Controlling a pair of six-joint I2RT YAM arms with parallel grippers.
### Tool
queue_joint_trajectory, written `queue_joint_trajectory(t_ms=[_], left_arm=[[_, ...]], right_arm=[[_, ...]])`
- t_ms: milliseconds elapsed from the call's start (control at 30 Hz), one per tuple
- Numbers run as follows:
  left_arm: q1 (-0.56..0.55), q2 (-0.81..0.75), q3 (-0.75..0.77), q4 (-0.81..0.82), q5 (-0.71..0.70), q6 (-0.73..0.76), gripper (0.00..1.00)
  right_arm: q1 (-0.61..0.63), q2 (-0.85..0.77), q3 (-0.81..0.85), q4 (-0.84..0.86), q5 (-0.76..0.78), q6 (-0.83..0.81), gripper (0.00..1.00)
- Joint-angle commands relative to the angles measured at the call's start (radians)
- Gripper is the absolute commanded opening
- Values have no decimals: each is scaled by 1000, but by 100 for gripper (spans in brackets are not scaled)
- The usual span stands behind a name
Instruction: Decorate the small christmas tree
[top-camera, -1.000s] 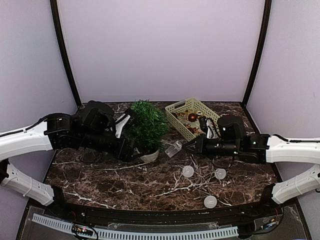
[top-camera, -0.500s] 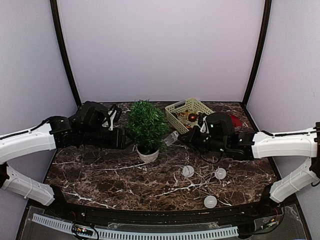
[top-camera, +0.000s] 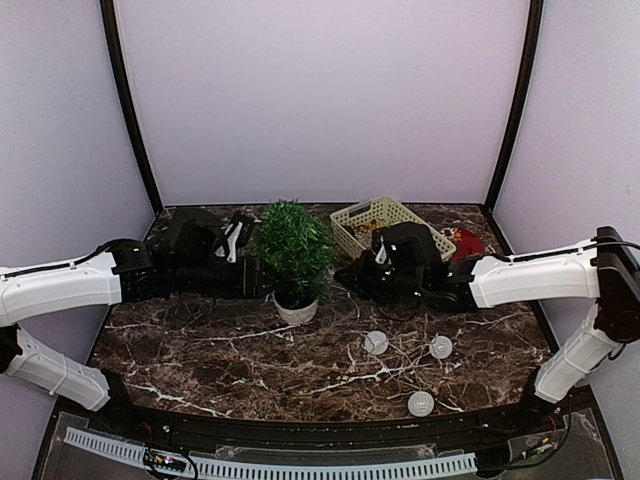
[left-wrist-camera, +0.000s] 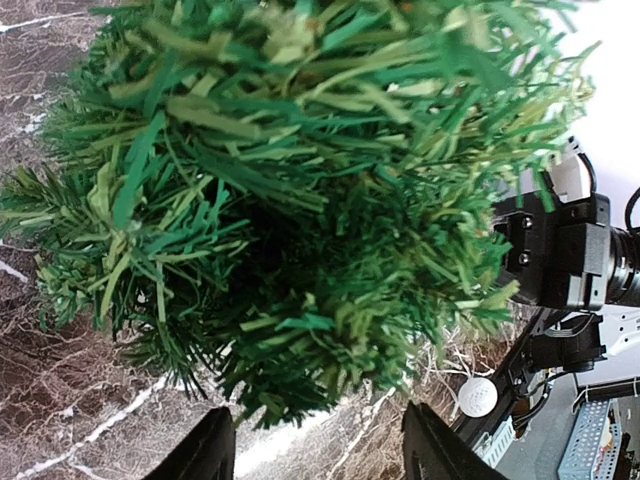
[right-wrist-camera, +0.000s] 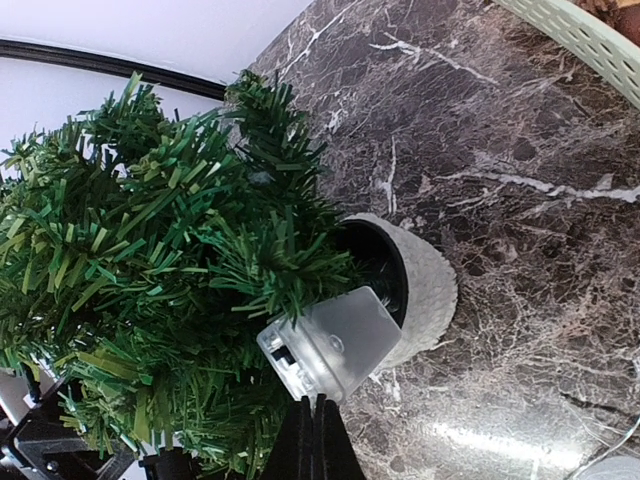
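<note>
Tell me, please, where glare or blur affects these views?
Top external: dim but even over the dark marble tabletop, little glare. Left wrist: small bushy dark-green artificial tree fills the frame; wall behind washed out. Right wrist: frosted clear plastic box sharp; glare streak on the marble.

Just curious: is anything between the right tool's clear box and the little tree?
Nothing visible: the right tool holds the clear box at the lower branches of the small christmas tree, near its white pot.

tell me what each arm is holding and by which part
The right gripper pinches the clear box by one edge, beside the tree. The left gripper holds nothing; its jaws stand apart, facing the tree.
</note>
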Motion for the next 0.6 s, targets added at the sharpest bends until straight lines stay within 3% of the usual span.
queue_joint_trajectory(t_ms=[0,567], left_arm=[[8,25,2,22,14,-4,59],[8,81,22,-2,3,27,42]], right_arm=[[6,20,30,78,-29,20,0],[7,77,20,135,-58,26,0]])
